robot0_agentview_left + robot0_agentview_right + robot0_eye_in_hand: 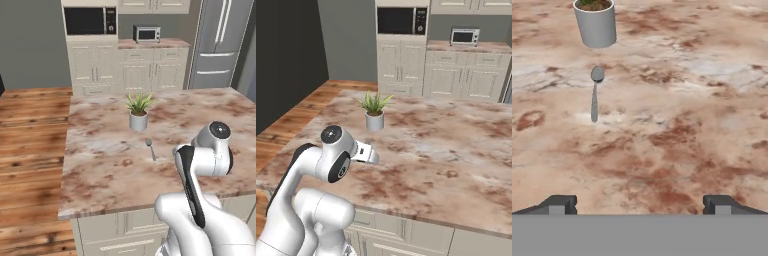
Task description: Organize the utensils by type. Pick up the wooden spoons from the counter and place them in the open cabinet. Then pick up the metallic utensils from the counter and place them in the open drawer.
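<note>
Fingers spreading wide above the marbled bench, grey metal spoon lying at eleven o'clock, potted plant standing just beyond it.

**No readable text**

No lettering, labels, brands or numbers legible anywhere. Microwave front and toaster oven panels too small and blurred to read; fridge and plant pot carry no visible markings.

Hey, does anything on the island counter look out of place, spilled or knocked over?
Nothing spilled or damaged. A lone metal spoon lies flat on the counter, just in front of the upright potted plant, apart from it. That loose spoon is the one thing waiting to be put away.
</note>
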Available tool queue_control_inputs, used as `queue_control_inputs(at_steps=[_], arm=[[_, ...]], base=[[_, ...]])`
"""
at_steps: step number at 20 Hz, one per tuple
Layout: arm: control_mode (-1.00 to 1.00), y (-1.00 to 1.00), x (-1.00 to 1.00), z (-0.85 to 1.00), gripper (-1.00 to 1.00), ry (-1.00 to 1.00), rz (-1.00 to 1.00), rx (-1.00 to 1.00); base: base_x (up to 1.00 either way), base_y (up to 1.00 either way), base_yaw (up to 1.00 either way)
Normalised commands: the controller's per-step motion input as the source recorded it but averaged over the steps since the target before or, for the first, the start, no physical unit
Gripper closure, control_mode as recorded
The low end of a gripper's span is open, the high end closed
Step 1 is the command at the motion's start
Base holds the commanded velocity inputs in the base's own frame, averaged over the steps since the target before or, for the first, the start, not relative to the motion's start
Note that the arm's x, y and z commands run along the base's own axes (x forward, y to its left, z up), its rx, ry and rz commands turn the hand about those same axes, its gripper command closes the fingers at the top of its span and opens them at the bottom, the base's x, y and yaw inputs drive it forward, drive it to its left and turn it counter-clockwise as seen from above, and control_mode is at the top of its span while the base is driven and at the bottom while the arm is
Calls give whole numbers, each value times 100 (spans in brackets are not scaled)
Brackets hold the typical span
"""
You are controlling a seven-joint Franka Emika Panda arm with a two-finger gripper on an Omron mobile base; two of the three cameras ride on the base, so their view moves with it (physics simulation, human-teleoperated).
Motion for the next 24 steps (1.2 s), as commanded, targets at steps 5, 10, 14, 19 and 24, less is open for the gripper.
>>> queue_control_inputs(at_steps=[5, 10, 14, 19, 24], arm=[[-100, 2, 76, -6, -100, 0, 0, 0], [-100, 17, 93, -19, -100, 0, 0, -2], [-100, 20, 100, -19, -100, 0, 0, 0], [-100, 48, 70, -23, -100, 4, 0, 3], [-100, 43, 51, -24, -100, 6, 0, 4]], base=[[0, 0, 0], [0, 0, 0], [0, 0, 0], [0, 0, 0], [0, 0, 0]])
